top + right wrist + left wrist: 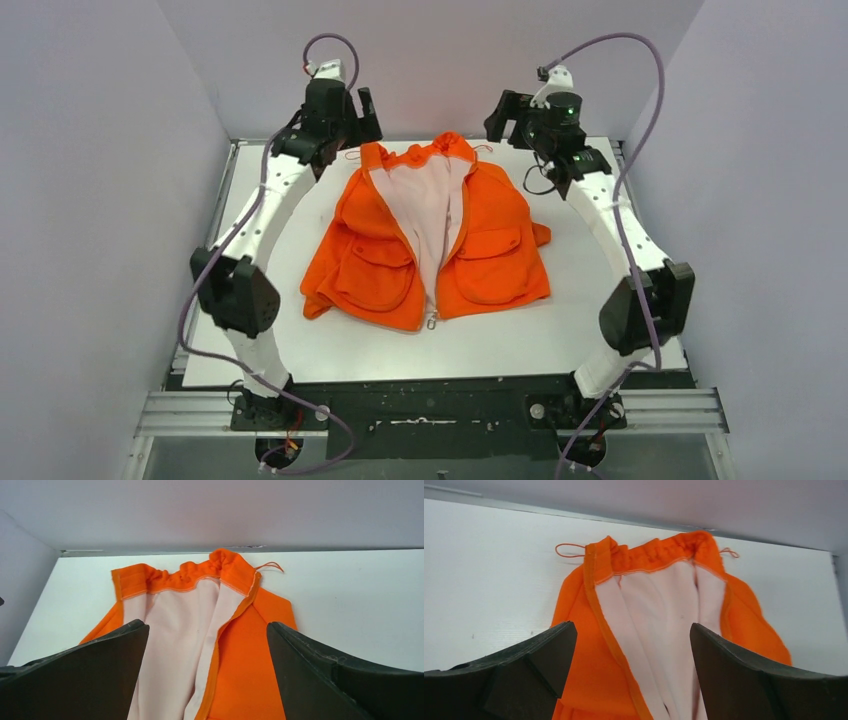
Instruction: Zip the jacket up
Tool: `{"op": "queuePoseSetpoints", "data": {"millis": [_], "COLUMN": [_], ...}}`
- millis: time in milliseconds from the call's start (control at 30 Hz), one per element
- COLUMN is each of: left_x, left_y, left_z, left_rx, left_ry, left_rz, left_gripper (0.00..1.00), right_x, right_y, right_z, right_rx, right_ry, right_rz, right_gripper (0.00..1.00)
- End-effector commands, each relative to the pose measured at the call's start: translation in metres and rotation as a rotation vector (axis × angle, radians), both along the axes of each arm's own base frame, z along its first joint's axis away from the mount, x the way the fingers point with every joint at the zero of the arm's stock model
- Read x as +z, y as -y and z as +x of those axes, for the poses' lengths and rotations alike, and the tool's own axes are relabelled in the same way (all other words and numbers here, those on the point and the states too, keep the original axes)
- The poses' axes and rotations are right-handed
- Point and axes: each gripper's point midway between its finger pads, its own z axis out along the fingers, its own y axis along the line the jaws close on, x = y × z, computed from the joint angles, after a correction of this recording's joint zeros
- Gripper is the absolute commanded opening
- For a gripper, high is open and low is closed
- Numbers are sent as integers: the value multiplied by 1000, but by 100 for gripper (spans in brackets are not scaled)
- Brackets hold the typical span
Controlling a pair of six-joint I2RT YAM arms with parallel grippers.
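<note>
Table [600, 330] rear: grippers [633, 630] [207, 627] wide nr jacket [495, 265]

The white desk [590, 335] carries the orange jacket [495, 255], lying flat near its middle with collar toward the far edge, front open in a V over pale pinkish lining, front halves meeting at the near hem.
</note>
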Motion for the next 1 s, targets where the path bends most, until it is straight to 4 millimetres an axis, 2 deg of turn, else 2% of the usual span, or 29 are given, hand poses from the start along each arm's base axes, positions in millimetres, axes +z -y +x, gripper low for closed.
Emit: {"op": "queuePoseSetpoints", "data": {"millis": [0, 67, 100, 133, 167, 267, 367, 500, 700, 833, 967], "left_x": [41, 26, 20, 12, 6, -12, -30, -55, -87, -108, -136], "left_y": [18, 23, 28, 35, 43, 55, 60, 56, 60, 76, 84], "left_z": [-42, -62, -73, -84, -97, -131, -164, -206, -258, -293, -312], "left_rx": [-80, -100, -114, -126, -149, -166, -196, -203, -255, -333, -355], "left_ry": [103, 69, 55, 37, 34, 2, -46, -93, -173, -206, -258], "left_rz": [-107, -131, -147, -163, -167, -115, -73, -12, -16, -47, -18], "left_gripper": [85, 84, 82, 81, 81, 81, 81, 81, 81, 80, 78], "right_x": [20, 14, 3, 6, -3, -20, -44, -76, -102, -117, -134], "right_y": [-7, -8, -10, -14, -18, -28, -43, -57, -68, -73, -75], "right_z": [-38, -58, -70, -80, -93, -126, -159, -199, -238, -255, -267], "right_rx": [47, 55, 59, 74, 89, 103, 129, 149, 165, 178, 183], "right_ry": [69, 55, 35, 46, 27, 2, -34, -91, -147, -183, -216], "right_rz": [17, 7, 4, 8, 1, -20, -39, -70, -66, -73, -87], "right_gripper": [92, 93, 92, 93, 93, 93, 92, 92, 90, 89, 88]}}
